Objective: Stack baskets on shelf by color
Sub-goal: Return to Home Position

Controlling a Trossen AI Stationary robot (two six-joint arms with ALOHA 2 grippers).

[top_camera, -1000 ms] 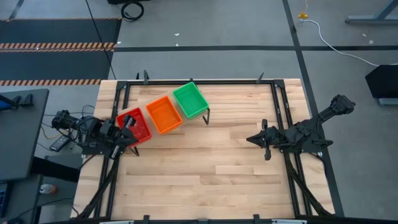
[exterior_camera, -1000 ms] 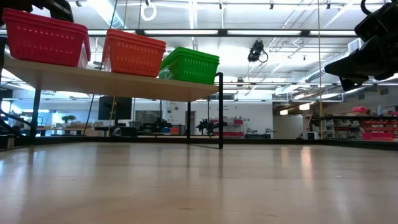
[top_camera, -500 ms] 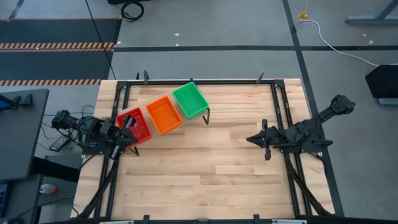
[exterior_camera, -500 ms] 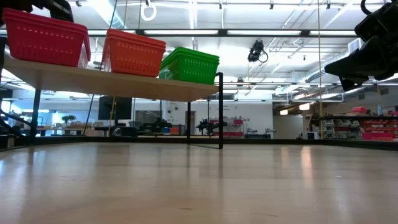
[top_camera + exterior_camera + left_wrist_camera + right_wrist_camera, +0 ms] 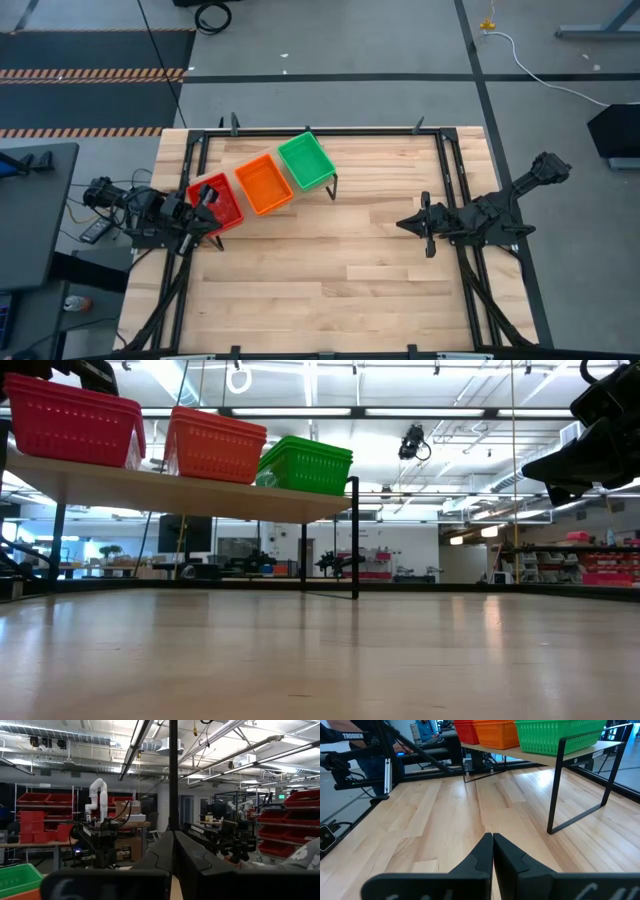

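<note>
Three stacks of baskets stand in a row on the shelf (image 5: 200, 493), at the table's far left: red (image 5: 224, 200), orange (image 5: 264, 184) and green (image 5: 305, 160). The low view shows them as red (image 5: 70, 422), orange (image 5: 212, 444) and green (image 5: 305, 464). My left gripper (image 5: 210, 198) is shut and hangs over the red stack's near-left corner; in its wrist view (image 5: 173, 838) it looks level across the green basket (image 5: 17, 877). My right gripper (image 5: 402, 223) is shut and empty above the table's right middle, pointing toward the shelf (image 5: 492, 836).
The shelf stands on thin black legs (image 5: 555, 790) with open space beneath the plank. The slatted tabletop (image 5: 330, 270) stretches bare between the shelf and the near edge. Black frame rails (image 5: 455, 170) run along the table's sides and far edge.
</note>
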